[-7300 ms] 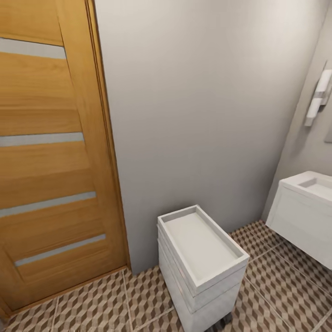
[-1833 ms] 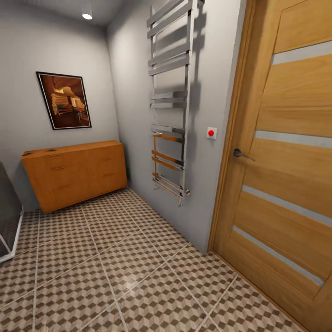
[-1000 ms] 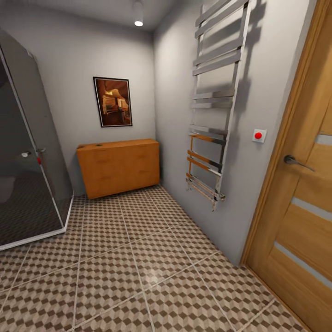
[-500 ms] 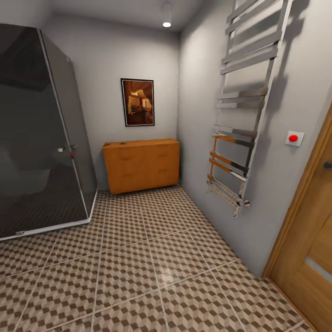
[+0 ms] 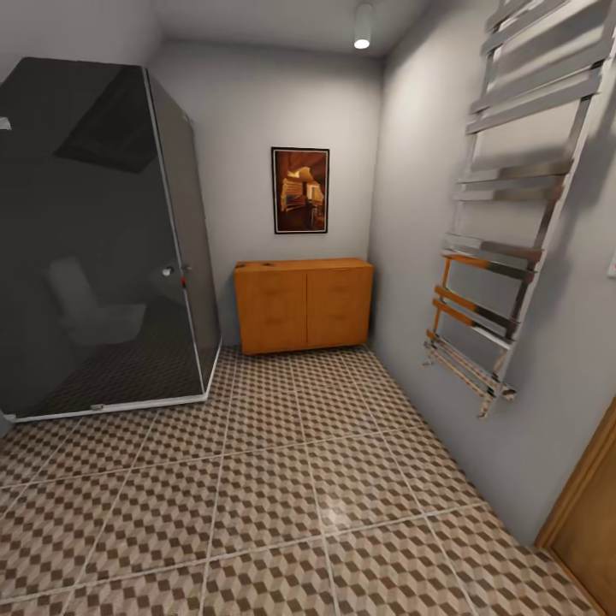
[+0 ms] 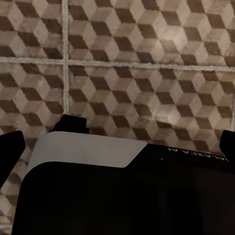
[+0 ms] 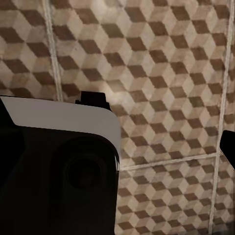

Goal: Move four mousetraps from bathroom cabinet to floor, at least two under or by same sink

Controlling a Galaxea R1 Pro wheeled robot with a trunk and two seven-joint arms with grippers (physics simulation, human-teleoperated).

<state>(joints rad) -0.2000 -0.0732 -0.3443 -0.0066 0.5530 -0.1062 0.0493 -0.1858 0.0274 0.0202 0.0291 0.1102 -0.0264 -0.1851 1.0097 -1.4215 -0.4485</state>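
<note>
Your left fingers [image 6: 11, 147] and right fingers [image 7: 229, 144] show only as dark tips at the wrist views' edges, above the bathroom floor [image 5: 282, 505]; both pairs are spread. In the head view the cabinet [image 5: 305, 305] sits at 12 o'clock against the far wall, shower enclosure [image 5: 94, 239] at 10, towel rail [image 5: 513, 231] at 2. Small dark specks lie on the cabinet top, too small to identify.
</note>
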